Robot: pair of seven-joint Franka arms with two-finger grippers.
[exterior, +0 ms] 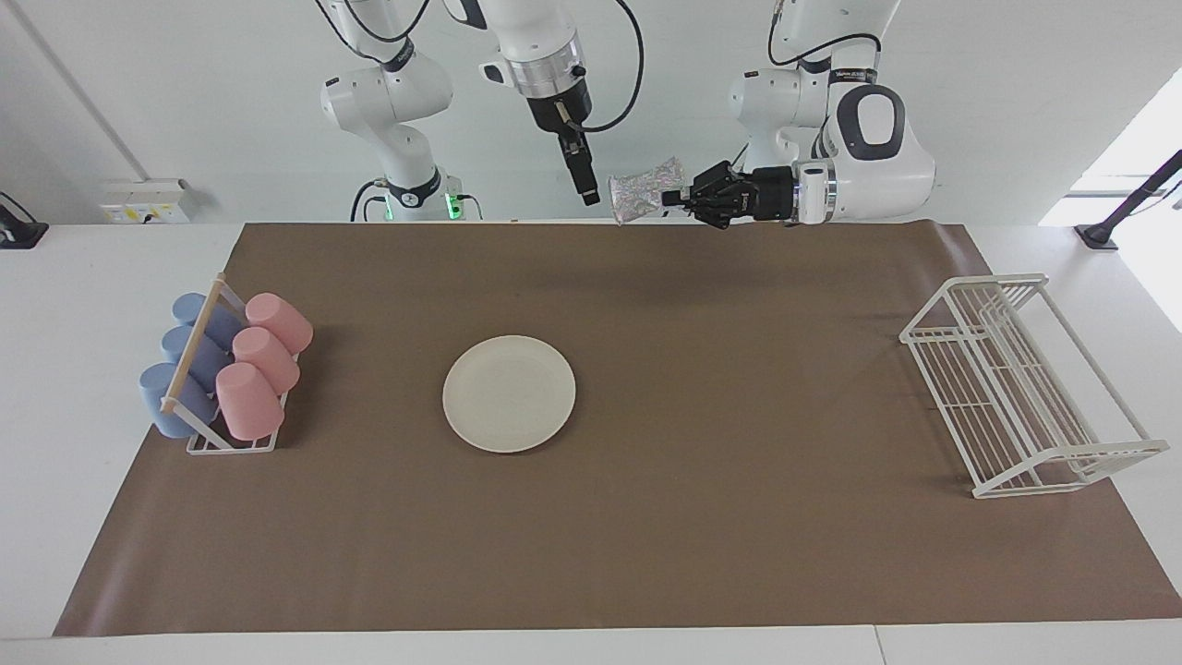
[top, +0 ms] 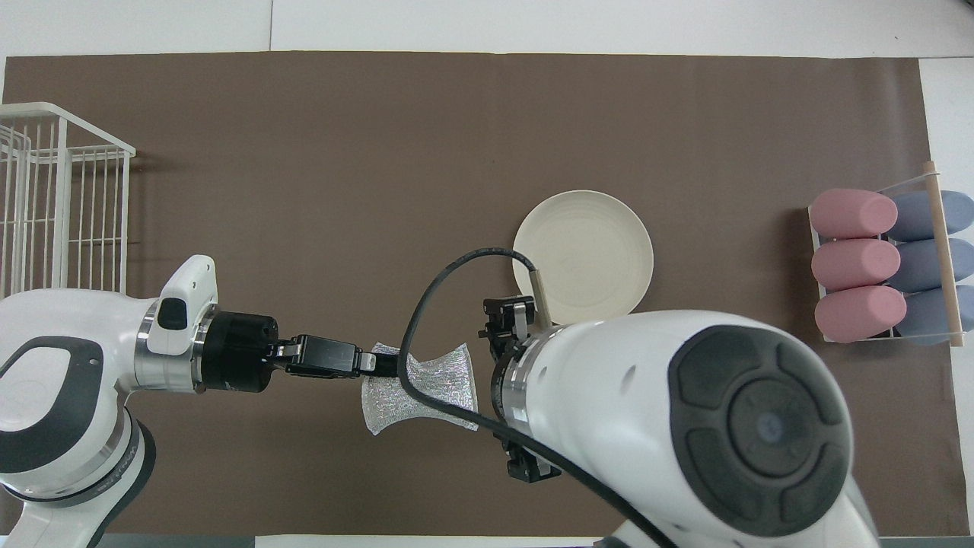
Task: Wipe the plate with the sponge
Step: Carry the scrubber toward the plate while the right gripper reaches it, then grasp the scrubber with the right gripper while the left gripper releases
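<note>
Left pincer (exterior: pixel 681 196): clamped on sponge (exterior: pixel 646 188), raised over the bench (exterior: pixel 739 554) edge by the robots. Right pincer (exterior: pixel 589 196) beside it, fingers wide open. Plate (exterior: pixel 509 393): mid-bench, bare. Cup rack (exterior: pixel 231 443): pink cups (exterior: pixel 263 365), blue cups (exterior: pixel 189 360) (three apiece). Wire rack (exterior: pixel 1016 388): empty.

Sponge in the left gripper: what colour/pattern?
Silvery-grey, shiny speckled mesh sponge, held by the left gripper; clearest in the overhead view.
</note>
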